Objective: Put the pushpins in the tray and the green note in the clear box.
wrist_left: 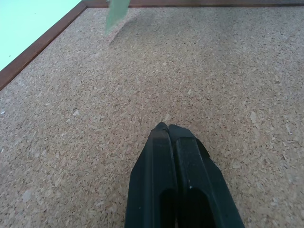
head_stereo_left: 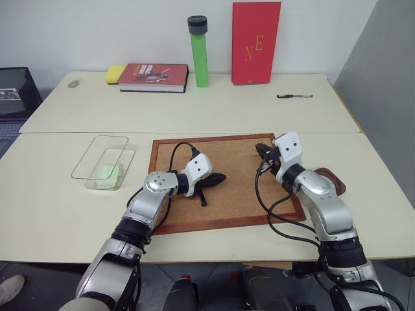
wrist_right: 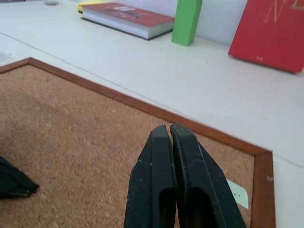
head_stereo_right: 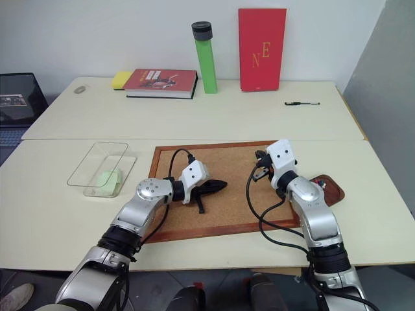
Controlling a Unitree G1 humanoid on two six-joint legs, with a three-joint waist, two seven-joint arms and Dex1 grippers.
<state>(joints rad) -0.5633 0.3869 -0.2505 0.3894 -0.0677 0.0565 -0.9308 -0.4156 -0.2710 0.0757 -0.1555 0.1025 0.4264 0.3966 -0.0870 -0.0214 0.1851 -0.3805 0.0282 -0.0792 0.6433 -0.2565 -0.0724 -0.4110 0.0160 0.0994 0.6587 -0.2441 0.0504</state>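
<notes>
The note (wrist_right: pixel 237 192) lies at the far right corner of the corkboard (head_stereo_left: pixel 227 207), just under my right hand (head_stereo_left: pixel 261 153), whose 2 fingers are pressed together; whether they pinch a pin I cannot tell. My left hand (head_stereo_left: pixel 217 179), also closed and empty, hovers mid-board. The box (head_stereo_left: pixel 87 165) sits well left, so the right hand is nearer the note, and the tray (head_stereo_left: pixel 334 178) is just to its right.

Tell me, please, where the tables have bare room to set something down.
The far table is bare in front of the books, the green tube and the pen. The near table is bare left of the clear box and in front of it. The corkboard is crowded: both claws, left and right, hang over it, and the tray sits at its right edge.
</notes>
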